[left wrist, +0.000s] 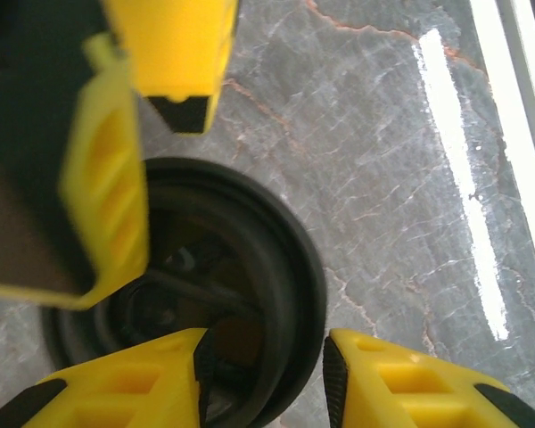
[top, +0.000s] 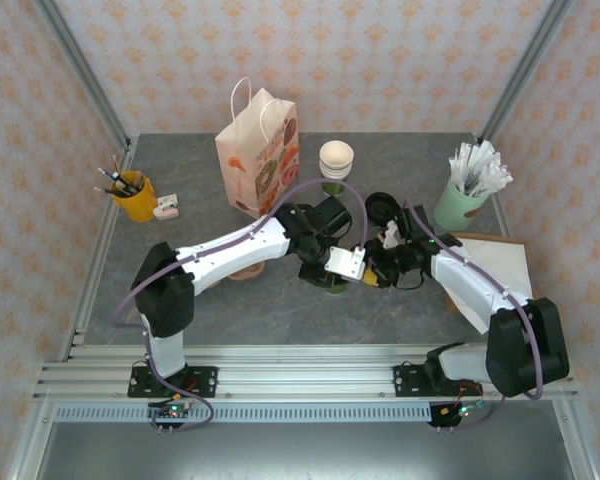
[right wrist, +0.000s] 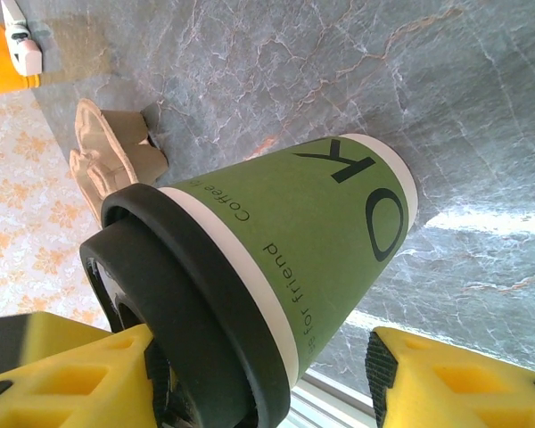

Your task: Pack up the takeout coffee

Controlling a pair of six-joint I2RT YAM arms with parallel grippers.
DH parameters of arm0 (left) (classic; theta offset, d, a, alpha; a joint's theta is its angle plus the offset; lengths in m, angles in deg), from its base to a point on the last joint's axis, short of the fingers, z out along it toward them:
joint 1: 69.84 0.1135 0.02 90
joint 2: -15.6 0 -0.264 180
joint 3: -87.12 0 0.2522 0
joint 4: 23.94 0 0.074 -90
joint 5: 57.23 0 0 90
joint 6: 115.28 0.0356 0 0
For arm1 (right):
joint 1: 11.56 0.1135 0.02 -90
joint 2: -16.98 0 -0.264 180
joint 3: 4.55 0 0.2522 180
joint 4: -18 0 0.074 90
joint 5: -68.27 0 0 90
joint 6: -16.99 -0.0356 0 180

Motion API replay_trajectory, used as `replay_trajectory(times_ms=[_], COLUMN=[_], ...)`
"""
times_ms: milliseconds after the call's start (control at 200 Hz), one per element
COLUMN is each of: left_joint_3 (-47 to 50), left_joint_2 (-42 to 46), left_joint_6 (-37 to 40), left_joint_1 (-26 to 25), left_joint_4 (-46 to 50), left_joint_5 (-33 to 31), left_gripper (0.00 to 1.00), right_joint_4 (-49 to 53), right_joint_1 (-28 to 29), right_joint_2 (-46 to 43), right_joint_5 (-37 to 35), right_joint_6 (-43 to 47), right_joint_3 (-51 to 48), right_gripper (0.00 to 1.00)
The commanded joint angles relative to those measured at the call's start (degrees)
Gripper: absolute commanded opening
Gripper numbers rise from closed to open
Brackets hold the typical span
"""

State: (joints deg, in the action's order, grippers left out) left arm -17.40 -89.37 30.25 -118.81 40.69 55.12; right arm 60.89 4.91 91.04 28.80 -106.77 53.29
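cup [right wrist: 321,241] upright at centre of bench [right wrist: 339,71], black lid [right wrist: 187,294] on, right claw [right wrist: 260,343] part shut and straddling it, one finger [right wrist: 62,379] against the lid, left claw [left wrist: 263,357] astride the lid rim, can't tell if it's pinching

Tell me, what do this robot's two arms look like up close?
The white-shelled left arm and right arm have bulky black joints and black bases. A thin purple cable loops along each. The left end effector and right end effector each carry two bright yellow ribbed plastic fingers with black pads.
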Motion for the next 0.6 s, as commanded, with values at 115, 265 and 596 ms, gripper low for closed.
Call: replay_trajectory(times_ms=[115,265,596], left_joint_3=[2.0,6.6,27.6], left_joint_2=[7.6,16.5,40.0], left_joint_6=[-2.0,-11.5,-47.4], left_joint_1=[2.0,3.6,4.0], left_joint_4=[-2.4,-11.2,-31.5], left_joint_5=[-0.5,-0.1,-26.5], left_gripper=[0.4,0.44,1.0], right_joint_4=[10.3,13.8,19.3], right_joint_1=[0.6,0.6,4.7], right_joint_2=[1.3,-0.4,-8.2], right_joint_5=[-8.1,-8.8,-22.2], right_joint_6=[0.9,1.6,4.9], right_joint_3=[-0.8,3.7,11.5], right_gripper=[0.6,0.71,0.99])
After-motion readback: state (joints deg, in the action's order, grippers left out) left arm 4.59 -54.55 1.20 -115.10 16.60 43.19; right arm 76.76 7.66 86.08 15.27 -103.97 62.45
